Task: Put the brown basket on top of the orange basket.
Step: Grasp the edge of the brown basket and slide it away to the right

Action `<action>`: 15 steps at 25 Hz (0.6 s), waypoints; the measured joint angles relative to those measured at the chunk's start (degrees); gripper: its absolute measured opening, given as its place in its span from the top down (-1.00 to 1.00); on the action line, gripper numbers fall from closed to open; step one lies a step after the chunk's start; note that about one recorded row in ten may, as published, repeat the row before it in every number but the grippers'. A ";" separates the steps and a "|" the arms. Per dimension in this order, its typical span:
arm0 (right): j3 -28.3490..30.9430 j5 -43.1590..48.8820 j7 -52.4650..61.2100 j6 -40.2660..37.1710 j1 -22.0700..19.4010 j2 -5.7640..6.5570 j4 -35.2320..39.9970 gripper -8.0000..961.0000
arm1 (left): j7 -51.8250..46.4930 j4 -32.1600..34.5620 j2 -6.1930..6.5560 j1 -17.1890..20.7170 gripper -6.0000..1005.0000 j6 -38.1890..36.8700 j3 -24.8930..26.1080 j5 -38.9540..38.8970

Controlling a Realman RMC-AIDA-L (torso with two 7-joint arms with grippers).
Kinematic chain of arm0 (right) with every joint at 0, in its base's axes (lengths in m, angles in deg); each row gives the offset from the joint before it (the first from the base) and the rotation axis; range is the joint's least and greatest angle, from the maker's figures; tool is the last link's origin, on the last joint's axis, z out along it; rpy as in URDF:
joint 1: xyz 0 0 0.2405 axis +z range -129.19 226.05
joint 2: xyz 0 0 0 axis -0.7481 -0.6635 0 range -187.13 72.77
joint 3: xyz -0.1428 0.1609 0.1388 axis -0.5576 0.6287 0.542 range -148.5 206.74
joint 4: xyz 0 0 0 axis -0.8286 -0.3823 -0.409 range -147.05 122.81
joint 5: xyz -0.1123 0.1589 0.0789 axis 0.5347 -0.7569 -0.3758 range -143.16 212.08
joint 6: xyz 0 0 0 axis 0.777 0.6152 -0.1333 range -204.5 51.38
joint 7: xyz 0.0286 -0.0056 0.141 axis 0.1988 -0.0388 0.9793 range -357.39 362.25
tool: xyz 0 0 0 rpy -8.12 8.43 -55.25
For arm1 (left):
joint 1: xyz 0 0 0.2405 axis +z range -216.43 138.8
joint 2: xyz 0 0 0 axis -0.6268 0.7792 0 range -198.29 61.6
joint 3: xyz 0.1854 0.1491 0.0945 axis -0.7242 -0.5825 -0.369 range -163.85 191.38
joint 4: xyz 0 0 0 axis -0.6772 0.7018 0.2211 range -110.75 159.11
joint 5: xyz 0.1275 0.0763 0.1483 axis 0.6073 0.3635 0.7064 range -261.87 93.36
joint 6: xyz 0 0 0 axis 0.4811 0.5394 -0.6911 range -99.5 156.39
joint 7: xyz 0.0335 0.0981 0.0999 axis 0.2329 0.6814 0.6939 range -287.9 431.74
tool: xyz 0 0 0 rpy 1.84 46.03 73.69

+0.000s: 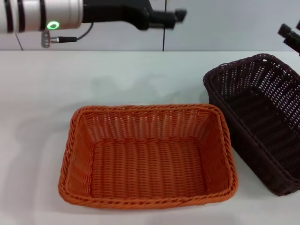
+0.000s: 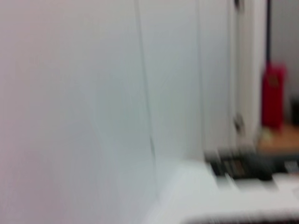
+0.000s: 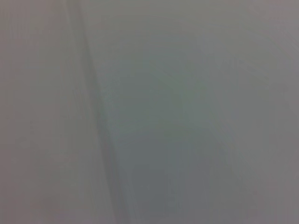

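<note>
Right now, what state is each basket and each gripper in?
orange basket: upright on the white table, empty, nothing stacked on it.
brown basket: empty, beside the orange basket on the robot's right, not yet stacked, not held.
left gripper: raised above the table's far side, holding nothing.
right gripper: raised beyond the brown basket, mostly out of view.

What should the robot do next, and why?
Probably lower the right claw to the brown basket's rim. That basket sits on the table beside the orange basket, not on it, and nothing holds it. The right claw hangs nearest it, above its far end; the left claw is up high, farther away.
</note>
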State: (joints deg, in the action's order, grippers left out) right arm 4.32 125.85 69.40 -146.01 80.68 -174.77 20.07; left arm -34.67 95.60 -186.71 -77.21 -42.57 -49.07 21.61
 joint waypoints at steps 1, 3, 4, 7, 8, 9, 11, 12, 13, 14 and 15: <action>-4.39 6.30 9.45 -2.65 -0.94 1.10 7.75 -0.31 | 3.74 -0.78 -0.02 2.24 -0.70 2.84 -1.31 -5.39; -5.67 10.00 13.87 -4.86 -1.14 1.86 11.33 -0.31 | 11.18 -3.01 -0.05 5.78 -0.70 7.92 -3.85 -15.39; -6.27 14.20 17.84 -7.76 -1.10 2.69 14.72 -0.31 | 14.95 -4.44 -0.09 7.14 -0.70 9.86 -4.94 -19.99; -5.94 26.44 24.39 -15.90 -0.11 4.16 22.51 -0.31 | 28.91 -11.44 -0.15 9.51 -0.70 12.49 -7.94 -34.71; -5.77 30.67 25.32 -18.34 0.19 4.29 25.19 -0.31 | 32.08 -13.37 -0.09 9.74 -0.70 12.40 -8.50 -38.04; -5.67 34.47 26.15 -20.44 0.47 4.33 27.50 -0.31 | 35.77 -15.81 -0.04 9.95 -0.70 12.14 -9.17 -41.98; -5.66 44.33 27.11 -25.93 1.01 4.34 32.53 -0.31 | 41.46 -21.20 0.03 9.90 -0.70 11.25 -10.06 -48.43; -5.66 44.33 27.11 -25.93 1.01 4.34 32.53 -0.31 | 42.11 -22.29 0.03 9.79 -0.69 10.94 -10.07 -49.09; -5.74 46.86 27.08 -27.31 0.99 4.22 33.97 -0.31 | 43.00 -23.54 -0.02 9.65 -0.69 10.42 -10.09 -49.92; -5.83 49.03 27.08 -28.41 0.90 4.13 35.12 -0.31 | 43.00 -23.54 -0.02 9.65 -0.69 10.42 -10.09 -49.92; -5.99 50.74 26.97 -29.18 0.72 4.02 35.90 -0.31 | 43.69 -24.73 -0.06 9.51 -0.69 9.89 -10.12 -50.66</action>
State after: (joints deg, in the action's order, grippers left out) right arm -1.67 176.59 96.37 -175.19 81.40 -170.74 55.97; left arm 9.02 70.87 -186.77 -67.69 -32.68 -59.18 -29.05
